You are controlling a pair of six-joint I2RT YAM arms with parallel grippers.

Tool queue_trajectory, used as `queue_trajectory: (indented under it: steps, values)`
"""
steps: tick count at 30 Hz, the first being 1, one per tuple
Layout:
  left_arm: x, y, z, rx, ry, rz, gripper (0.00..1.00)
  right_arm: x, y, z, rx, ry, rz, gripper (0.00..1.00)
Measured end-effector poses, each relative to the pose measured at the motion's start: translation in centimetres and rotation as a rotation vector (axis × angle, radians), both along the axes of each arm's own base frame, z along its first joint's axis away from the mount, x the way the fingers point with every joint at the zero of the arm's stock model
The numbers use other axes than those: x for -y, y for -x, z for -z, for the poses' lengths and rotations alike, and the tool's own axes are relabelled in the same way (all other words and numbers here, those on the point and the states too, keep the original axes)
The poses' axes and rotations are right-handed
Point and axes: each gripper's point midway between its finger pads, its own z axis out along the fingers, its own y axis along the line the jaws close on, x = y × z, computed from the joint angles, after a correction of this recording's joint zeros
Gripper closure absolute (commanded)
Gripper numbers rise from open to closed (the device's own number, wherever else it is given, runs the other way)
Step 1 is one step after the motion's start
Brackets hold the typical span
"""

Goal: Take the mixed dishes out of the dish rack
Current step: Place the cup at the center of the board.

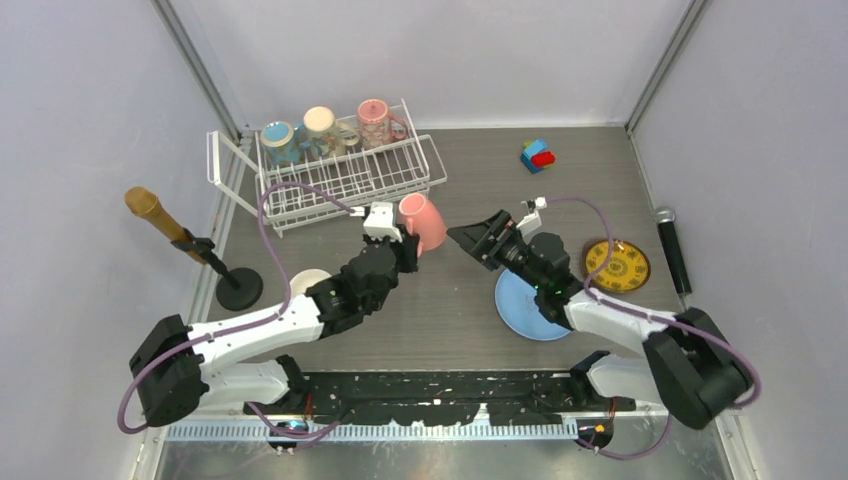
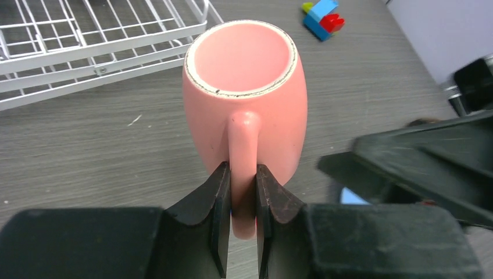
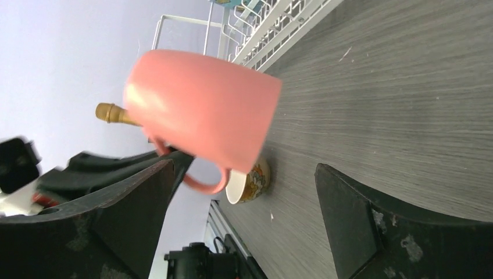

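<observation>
Left gripper (image 2: 243, 177): jaws clamped on the handle of the pink mug (image 2: 244, 87), which is held near the centre of the table (image 1: 450, 335). Right gripper (image 3: 244, 180): jaws wide apart, facing the mug without touching it.

The dish rack (image 1: 340, 178) in the far-left corner holds a teal mug (image 1: 279, 140), a cream mug (image 1: 320, 125) and a second pink mug (image 1: 375, 120). The light-blue plate (image 1: 520, 315) lies under the right arm. The yellow plate (image 1: 616, 265) is near the right edge. The surface is grey wood-grain and the walls are pale.

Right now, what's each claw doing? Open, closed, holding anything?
Left claw: closed on the handle of the pink mug.
Right claw: open, holding nothing, facing that mug.
</observation>
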Motion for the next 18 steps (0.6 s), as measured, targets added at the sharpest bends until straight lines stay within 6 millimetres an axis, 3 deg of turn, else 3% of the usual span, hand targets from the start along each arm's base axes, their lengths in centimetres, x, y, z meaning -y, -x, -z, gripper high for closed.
queue_trajectory:
  steps: [4,7,18]
  values:
    - [1.0,1.1,-1.0,0.022,0.049,-0.011,1.00,-1.5,-0.6,2.4,-0.041,-0.046,0.011,0.03]
    - [0.8,1.5,-1.1,0.033,0.045,-0.045,1.00,-2.1,-0.9,2.8,-0.042,-0.103,0.021,0.05]
    - [1.6,2.1,-2.1,0.057,0.082,-0.090,1.00,-2.5,-1.6,-1.8,0.079,-0.301,0.020,0.09]
